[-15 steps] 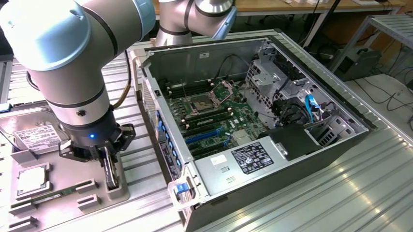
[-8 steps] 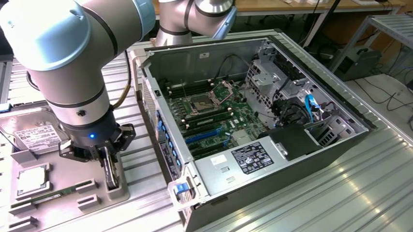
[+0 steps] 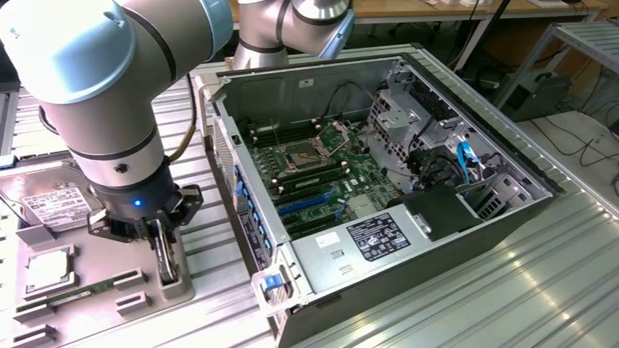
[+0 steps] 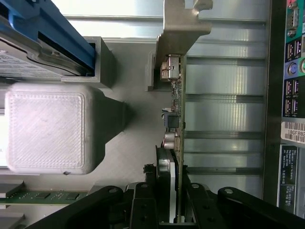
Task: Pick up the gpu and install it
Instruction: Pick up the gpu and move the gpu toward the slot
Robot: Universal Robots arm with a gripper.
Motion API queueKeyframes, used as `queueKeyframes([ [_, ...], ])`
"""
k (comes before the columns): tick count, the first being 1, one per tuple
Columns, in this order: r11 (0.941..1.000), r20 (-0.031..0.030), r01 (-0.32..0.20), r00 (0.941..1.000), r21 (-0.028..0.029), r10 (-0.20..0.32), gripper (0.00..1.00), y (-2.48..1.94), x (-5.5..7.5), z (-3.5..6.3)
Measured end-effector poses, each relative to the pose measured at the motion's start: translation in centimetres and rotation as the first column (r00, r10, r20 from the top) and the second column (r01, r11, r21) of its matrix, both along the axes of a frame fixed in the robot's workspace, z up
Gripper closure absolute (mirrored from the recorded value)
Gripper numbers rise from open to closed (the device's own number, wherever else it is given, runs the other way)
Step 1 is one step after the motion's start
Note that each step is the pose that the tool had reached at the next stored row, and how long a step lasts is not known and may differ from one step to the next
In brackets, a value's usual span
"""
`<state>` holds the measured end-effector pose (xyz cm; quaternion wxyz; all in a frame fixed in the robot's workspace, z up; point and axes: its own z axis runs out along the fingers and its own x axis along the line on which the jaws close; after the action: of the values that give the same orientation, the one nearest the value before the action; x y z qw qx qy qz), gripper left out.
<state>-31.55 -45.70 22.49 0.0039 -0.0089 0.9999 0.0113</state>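
Note:
The gpu (image 3: 168,265) is a thin dark card standing on edge in a grey holder (image 3: 178,287) on the fixture tray at the exterior view's left. The wrist view looks along its edge, showing the gpu (image 4: 174,119) with its pale metal bracket (image 4: 183,24) at the far end. My gripper (image 3: 162,250) reaches straight down over it. Its black fingers (image 4: 143,202) press against both faces of the card, so the gripper (image 4: 170,205) is shut on it. The open computer case (image 3: 483,138) lies to the right, with blue expansion slots (image 3: 304,206) on its motherboard.
The tray also carries a silver hard drive (image 3: 53,203), a processor (image 3: 46,270) and a green memory stick (image 3: 82,295). A grey printed block (image 4: 47,126) stands beside the card. The case's rear port panel (image 4: 290,95) is close by.

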Motion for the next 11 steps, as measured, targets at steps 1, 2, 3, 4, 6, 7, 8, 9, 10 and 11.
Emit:
queueKeyframes([
  [1,1.0,-0.0001,0.0,1.0,0.0,0.0,0.72,0.0,0.0,0.07],
  [2,1.0,0.0,0.0,1.0,0.0,0.0,0.72,0.0,0.0,0.18],
  [3,1.0,0.0001,0.0,1.0,0.0,0.0,0.72,0.0,0.0,0.28],
  [4,1.0,0.0,0.0,1.0,0.0,0.0,0.72,0.0,0.0,0.39],
  [6,1.0,0.0001,0.0,1.0,0.0,0.0,0.72,0.0,0.0,0.67],
  [7,1.0,0.0,0.0,1.0,0.0,0.0,0.72,0.0,0.0,0.79],
  [8,1.0,0.0,0.0,1.0,0.0,0.0,0.72,0.0,0.0,0.95],
  [9,1.0,0.0001,0.0,1.0,0.0001,0.0,0.72,0.0,0.0,1.14],
  [10,1.0,0.0,0.0,1.0,0.0,0.0,0.72,0.0,0.0,1.35],
  [11,1.0,0.0,0.0,1.0,0.0,0.0,0.72,0.0,0.0,1.57],
])
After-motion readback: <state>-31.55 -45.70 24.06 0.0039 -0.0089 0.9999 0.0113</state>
